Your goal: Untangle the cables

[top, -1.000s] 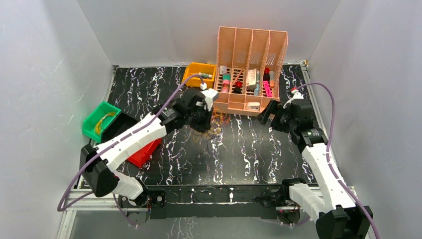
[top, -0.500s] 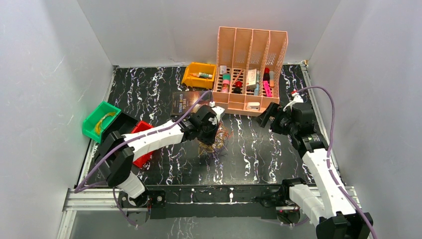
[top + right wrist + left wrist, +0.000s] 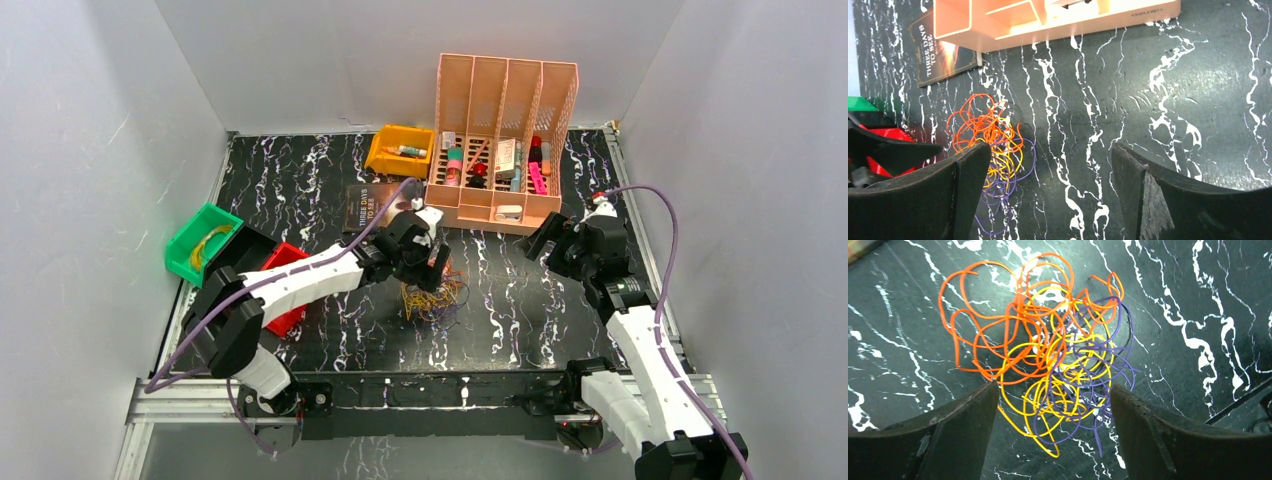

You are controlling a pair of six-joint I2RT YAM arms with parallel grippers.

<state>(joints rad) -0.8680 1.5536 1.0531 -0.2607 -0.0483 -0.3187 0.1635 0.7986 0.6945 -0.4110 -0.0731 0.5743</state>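
The cables (image 3: pixel 432 296) are one tangled bundle of thin orange, yellow and purple wire loops lying on the black marbled table (image 3: pixel 520 310) near its middle. In the left wrist view the cables (image 3: pixel 1048 355) spread out below my left gripper (image 3: pixel 1054 387), orange at the left, yellow and purple at the right. My left gripper (image 3: pixel 425 262) hangs just above the bundle's far side, open, with nothing pinched between its fingers. My right gripper (image 3: pixel 545 240) is open and empty over bare table at the right. In its view, the right gripper (image 3: pixel 1050 147) has the cables (image 3: pixel 990 135) beside its left finger.
A pink divider rack (image 3: pixel 505 150) with small items stands at the back, a yellow bin (image 3: pixel 400 150) to its left. A dark book (image 3: pixel 365 208) lies behind the left gripper. A green bin (image 3: pixel 203 240) and a red bin (image 3: pixel 285 290) sit at the left edge.
My left arm lowered the bundle nearly straight down, then opened and let it go onto the table. The right arm shifted only slightly.
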